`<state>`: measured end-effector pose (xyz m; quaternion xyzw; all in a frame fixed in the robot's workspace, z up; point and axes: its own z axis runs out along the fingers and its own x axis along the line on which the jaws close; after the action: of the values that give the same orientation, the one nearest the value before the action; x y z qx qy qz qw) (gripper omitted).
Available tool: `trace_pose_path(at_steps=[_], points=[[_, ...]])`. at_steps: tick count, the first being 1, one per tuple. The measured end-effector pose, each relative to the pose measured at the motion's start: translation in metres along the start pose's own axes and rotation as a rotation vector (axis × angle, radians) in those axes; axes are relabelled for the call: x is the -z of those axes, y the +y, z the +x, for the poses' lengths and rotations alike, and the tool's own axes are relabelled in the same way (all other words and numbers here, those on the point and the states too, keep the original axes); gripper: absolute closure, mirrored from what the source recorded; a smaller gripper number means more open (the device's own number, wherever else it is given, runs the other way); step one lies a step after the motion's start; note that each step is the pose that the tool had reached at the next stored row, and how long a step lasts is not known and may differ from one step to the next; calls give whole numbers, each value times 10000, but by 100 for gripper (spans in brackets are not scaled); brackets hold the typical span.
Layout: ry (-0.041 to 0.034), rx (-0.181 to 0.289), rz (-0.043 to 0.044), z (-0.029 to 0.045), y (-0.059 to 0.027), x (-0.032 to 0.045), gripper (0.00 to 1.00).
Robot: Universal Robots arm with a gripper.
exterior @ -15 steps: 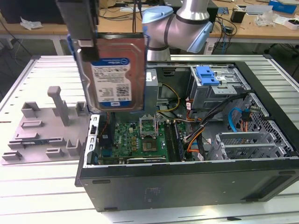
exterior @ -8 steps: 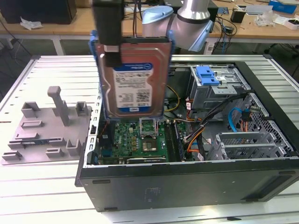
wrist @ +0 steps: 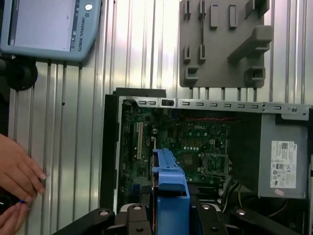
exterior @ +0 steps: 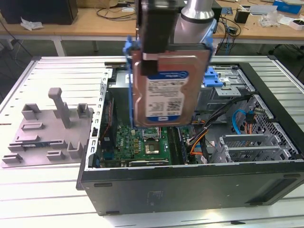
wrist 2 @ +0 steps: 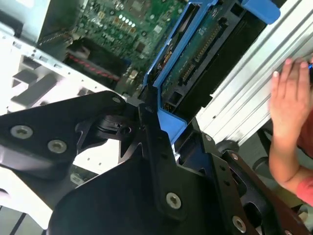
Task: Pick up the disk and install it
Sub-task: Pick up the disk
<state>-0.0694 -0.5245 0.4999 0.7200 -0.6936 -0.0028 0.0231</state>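
Ribbed metal tabletop carries an open computer case, with a grey fixture plate just beside it at the exterior view's left. We find the gripper above the case, its fingers clenched on the disk, which hangs upright over the motherboard, label facing the exterior camera. We note a person's hand on the tabletop beside the case.

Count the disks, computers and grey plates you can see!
disk: 1
computer: 1
grey plate: 1
Total: 3
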Motion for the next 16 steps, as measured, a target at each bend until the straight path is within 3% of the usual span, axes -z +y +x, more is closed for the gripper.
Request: trace_pose_path(at_steps=[2,9,13,16], points=[[-4,1,0,49,-143,6,63],[-29,1,1,136,-483,17,63],[-54,5,2,189,-733,25,63],[-55,4,2,189,-746,26,63]])
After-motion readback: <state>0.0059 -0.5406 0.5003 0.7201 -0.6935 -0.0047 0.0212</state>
